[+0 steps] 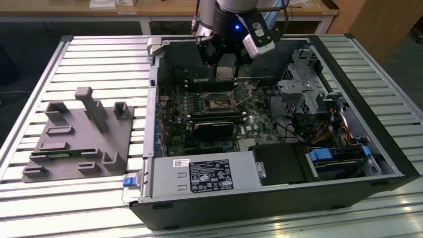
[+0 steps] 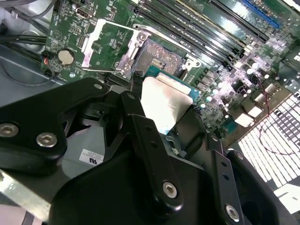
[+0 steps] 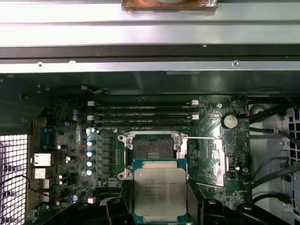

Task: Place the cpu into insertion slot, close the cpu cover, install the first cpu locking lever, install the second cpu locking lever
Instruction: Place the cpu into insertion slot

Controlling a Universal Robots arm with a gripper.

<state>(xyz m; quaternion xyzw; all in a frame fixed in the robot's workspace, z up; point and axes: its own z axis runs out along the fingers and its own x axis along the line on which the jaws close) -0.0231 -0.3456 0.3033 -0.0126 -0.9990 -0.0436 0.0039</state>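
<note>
In the exterior view, the open computer case (image 1: 264, 208) lies on the slatted tabletop (image 1: 99, 59). A grey moulded fixture (image 1: 79, 134) sits beside it on the exterior view's left. The arm reaches down into the case, and its hand (image 1: 226, 72) hangs above the motherboard (image 1: 175, 124). It is near the insertion slot (image 1: 218, 101) but not squarely over it. The slot's dark centre is bare.

In the second wrist view, the hand is set wide around the cpu (image 2: 164, 101). Its black fingers (image 2: 140, 117) press opposite edges, and the silver top faces up. The cpu cover (image 2: 108, 47) is swung open beside the slot, so nothing blocks the socket.

In the first wrist view, the cpu hangs level and clear of the board, just beside one edge of the slot. The long memory slots (image 3: 145, 115) lie on the slot's opposite side.

The step in hand looks like the first one, placing the chip. The cover is not yet shut, so the lever steps are not yet done either. Seating the cpu calls for bringing it squarely over the socket with edges parallel to the rim. It then needs a flat, gentle descent, because a tilted or offset drop could damage the contacts.
</note>
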